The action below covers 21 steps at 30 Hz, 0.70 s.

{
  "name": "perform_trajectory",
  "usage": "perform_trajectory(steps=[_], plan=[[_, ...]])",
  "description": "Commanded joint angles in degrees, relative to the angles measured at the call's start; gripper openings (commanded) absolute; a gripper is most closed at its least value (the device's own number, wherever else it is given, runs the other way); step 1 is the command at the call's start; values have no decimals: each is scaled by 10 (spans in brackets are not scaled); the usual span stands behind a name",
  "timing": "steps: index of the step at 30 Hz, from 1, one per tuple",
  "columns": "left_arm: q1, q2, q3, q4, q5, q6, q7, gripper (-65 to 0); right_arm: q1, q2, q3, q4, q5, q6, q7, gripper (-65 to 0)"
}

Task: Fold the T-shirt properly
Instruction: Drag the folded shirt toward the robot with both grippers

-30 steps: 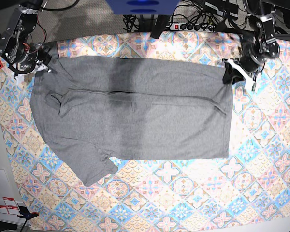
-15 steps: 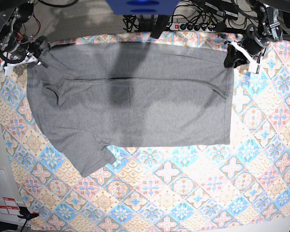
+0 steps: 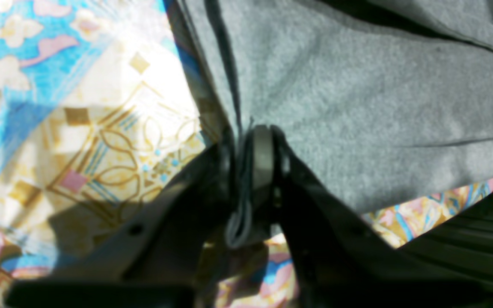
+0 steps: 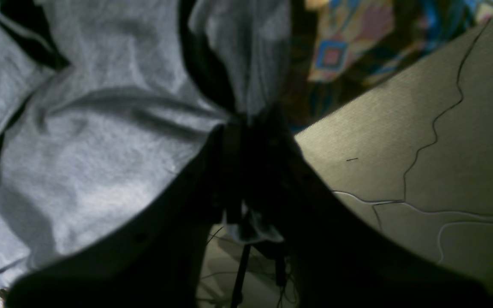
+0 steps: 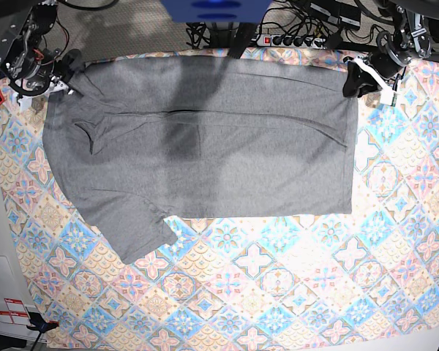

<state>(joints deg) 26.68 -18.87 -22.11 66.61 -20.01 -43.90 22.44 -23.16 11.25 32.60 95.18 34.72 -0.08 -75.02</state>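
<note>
The T-shirt (image 5: 205, 139) lies spread across the far half of the tile-patterned tablecloth (image 5: 278, 278), its long axis running left to right, its far edge close to the cloth's far border. The right gripper (image 5: 67, 73), at the far left of the base view, is clenched on the shirt's far-left corner; its wrist view shows grey fabric (image 4: 101, 141) bunched and pinched between the dark fingers (image 4: 229, 171). The left gripper (image 5: 355, 80), at the far right, grips the far-right corner; its wrist view shows a thin fold of shirt hem (image 3: 357, 107) pressed between closed fingers (image 3: 263, 158), with the patterned cloth (image 3: 101, 141) beside it. The near edge of the shirt runs fairly straight, and one sleeve (image 5: 139, 234) juts toward the near left. A crease line crosses the body from left to right in the far part. The near half of the tablecloth and a strip along its right side lie uncovered, giving open room; the far side is crowded by a power strip (image 5: 293, 40) and tangled cables (image 5: 205, 33). A dark shadow falls across the shirt's middle. The far sleeve and neck area near the right gripper are folded and hard to make out, and both wrist views are blurred and darkened by the gripper bodies.
</note>
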Motion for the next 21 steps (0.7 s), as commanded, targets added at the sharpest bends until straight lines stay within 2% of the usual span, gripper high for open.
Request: perform_trajectory(steps=[1, 2, 5, 8, 11, 17, 21], plan=[[15, 4, 5, -26, 155, 39, 166, -516, 1, 8, 2, 8, 2, 0, 5, -589], [12, 4, 4, -27, 155, 39, 166, -467, 1, 8, 2, 9, 2, 0, 5, -567], [11, 5, -22, -27, 155, 39, 166, -382, 1, 8, 5, 12, 2, 0, 6, -489], [9, 5, -31, -27, 155, 39, 166, -379, 1, 8, 5, 13, 2, 0, 6, -417], [8, 4, -31, -27, 155, 39, 166, -378, 1, 8, 5, 14, 2, 0, 6, -382], [5, 4, -37, -27, 149, 39, 166, -378, 29, 9, 6, 14, 2, 0, 6, -376], [-24, 5, -92, -26, 154, 39, 166, -378, 49, 11, 6, 15, 1, 0, 6, -377]])
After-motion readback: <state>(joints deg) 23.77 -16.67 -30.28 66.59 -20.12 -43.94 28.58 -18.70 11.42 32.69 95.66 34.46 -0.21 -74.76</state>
